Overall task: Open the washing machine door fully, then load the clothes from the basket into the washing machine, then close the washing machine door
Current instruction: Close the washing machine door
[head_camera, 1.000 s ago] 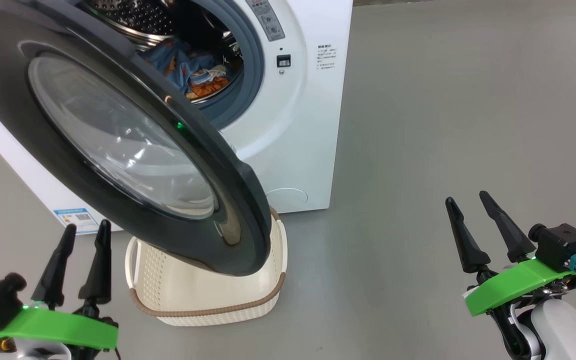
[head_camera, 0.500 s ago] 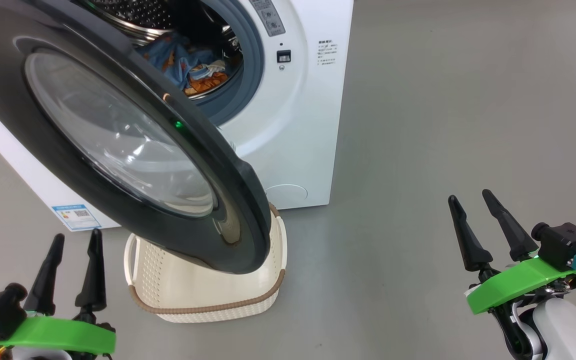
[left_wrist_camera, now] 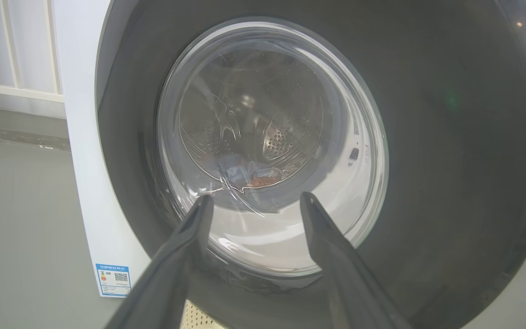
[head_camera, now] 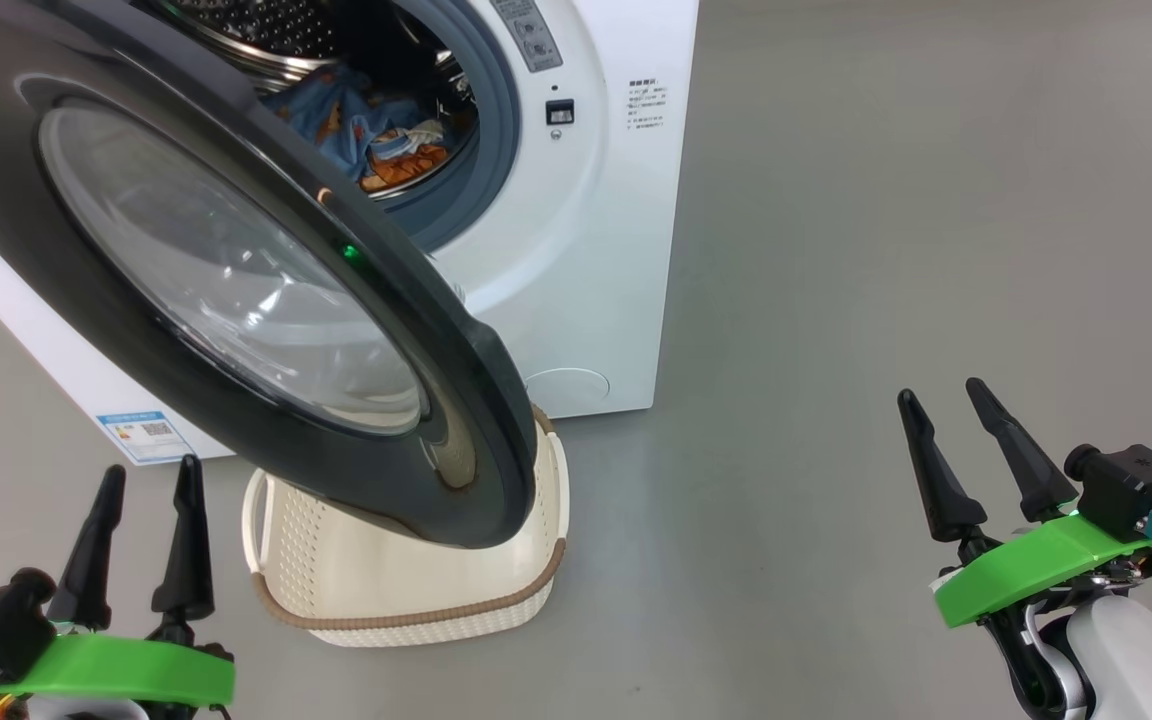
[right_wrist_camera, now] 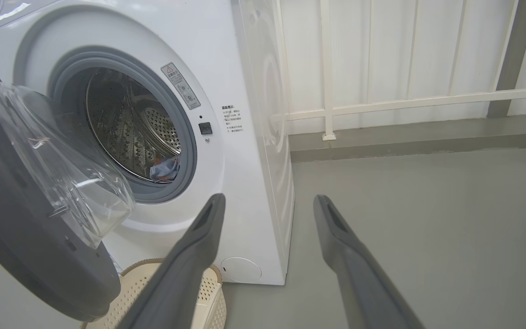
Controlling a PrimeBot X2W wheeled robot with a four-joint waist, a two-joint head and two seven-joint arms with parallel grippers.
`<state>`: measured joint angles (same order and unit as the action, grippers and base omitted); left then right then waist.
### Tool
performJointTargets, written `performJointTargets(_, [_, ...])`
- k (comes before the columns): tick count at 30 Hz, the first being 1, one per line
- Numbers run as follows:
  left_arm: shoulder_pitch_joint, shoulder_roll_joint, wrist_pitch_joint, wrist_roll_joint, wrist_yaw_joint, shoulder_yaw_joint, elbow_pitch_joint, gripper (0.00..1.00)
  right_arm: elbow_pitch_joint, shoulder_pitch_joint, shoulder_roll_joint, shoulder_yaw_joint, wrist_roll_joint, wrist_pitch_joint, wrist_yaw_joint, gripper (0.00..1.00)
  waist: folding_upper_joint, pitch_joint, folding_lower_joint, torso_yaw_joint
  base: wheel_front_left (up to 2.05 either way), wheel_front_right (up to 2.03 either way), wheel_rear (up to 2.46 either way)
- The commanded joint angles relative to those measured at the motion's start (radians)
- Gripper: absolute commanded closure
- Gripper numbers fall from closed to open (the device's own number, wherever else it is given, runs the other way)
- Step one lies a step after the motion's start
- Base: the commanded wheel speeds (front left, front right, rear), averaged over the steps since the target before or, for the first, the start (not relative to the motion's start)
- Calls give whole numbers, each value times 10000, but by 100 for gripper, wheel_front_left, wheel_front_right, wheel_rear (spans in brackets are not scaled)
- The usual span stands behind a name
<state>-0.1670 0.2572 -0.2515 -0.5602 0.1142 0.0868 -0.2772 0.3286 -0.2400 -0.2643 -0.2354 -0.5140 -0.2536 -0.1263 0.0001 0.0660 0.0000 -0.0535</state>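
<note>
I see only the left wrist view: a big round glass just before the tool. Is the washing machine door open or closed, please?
Observer: Open. In the right wrist view the washing machine door stands swung out, away from the drum opening.
Operator: Something blue shows through the glass. Is it the clothes?
Observer: Yes. The clothes lie on the bottom of the drum.
Operator: Is anything left in the basket?
Observer: The basket sits on the floor under the door's lower edge. The part of its inside that shows in the head view holds no clothes; the door hides the rest.
</note>
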Motion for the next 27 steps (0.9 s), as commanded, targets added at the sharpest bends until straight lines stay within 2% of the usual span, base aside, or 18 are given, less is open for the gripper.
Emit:
performJointTargets(1, [-214,230,-102,112,41,-406,162,0,-249,-50,-115,-156,-70,-82,-44,0,-1,2,0,1,0,0,0])
performJointTargets(23, [-233,-45,-102,389,139,-534,121,0,-287,-76,-211,-229,-79,-82,-44,0,-1,44,0,251,0,0,0])
performJointTargets(24, [-245,-62,-102,395,142,-523,123,0,-289,-91,-234,-233,-87,-82,-44,51,-1,55,0,312,0,0,0])
performJointTargets(25, [-249,-80,-102,394,144,-523,125,0,-297,-110,-255,-235,-92,-82,-44,68,-1,59,0,370,0,0,0])
performJointTargets(26, [-243,-98,-102,387,146,-528,127,0,-314,-138,-276,-249,-98,-82,-44,95,-1,67,0,417,0,0,0])
performJointTargets(27, [-238,-115,-102,388,148,-520,128,0,-337,-165,-306,-247,-104,-82,-44,100,-1,79,0,485,0,0,0])
